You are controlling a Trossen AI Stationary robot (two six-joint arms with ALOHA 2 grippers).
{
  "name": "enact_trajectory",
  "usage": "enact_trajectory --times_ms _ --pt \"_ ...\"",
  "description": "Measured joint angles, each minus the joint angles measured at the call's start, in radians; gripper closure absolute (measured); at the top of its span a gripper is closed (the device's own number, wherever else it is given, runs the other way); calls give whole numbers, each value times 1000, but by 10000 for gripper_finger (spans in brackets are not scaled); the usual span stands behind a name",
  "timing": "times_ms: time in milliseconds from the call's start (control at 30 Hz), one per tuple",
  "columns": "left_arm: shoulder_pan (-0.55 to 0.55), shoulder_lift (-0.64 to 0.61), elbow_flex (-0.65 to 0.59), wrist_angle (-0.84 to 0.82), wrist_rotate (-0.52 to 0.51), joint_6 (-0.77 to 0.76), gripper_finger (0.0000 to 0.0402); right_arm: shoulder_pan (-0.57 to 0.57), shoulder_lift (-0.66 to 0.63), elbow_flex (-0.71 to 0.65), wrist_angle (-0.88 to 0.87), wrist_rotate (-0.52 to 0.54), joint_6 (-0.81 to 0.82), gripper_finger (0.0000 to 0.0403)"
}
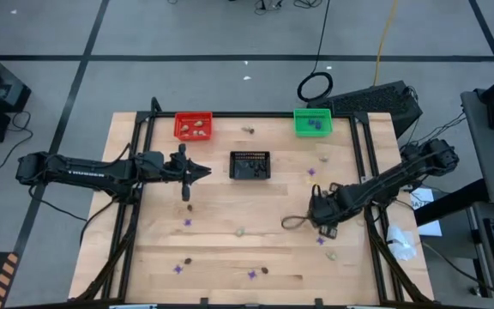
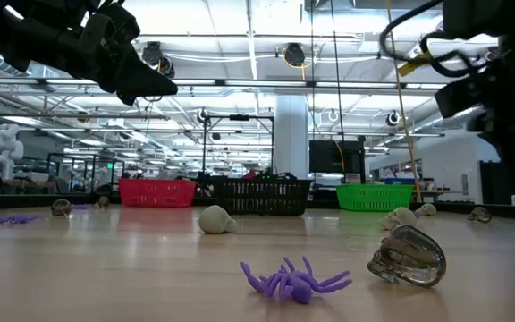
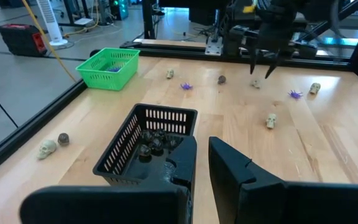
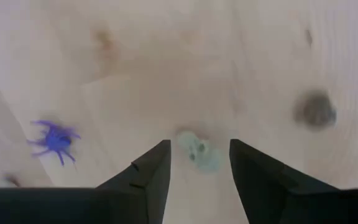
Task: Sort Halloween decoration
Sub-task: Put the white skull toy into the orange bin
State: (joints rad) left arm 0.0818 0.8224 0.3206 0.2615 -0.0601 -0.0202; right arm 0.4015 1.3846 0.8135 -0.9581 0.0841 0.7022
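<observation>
Right hand (image 4: 199, 163) spread, fingers straddling pale skull trinket (image 4: 199, 152) on counter (image 4: 166, 62); purple spider (image 4: 56, 140) nearby. Likely light, rigid, slick plastic: pinch across skull's widest sides. Left hand (image 3: 202, 155) hovers slightly parted, holding nothing, near black basket (image 3: 145, 140).

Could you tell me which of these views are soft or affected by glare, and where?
Right wrist view: washed out and soft; the pale skull between the right gripper fingers is hazy, the purple spider clearer. Low view: the near purple spider and dark skull are sharp, the baskets behind softer, ceiling lights bright. High view: even light.
</observation>
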Motion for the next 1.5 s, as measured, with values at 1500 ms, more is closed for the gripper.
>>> enact_trajectory --times_ms 1500 --pt "0 0 0 -1 0 1 366 11 0 -61 153 -16 -172 349"
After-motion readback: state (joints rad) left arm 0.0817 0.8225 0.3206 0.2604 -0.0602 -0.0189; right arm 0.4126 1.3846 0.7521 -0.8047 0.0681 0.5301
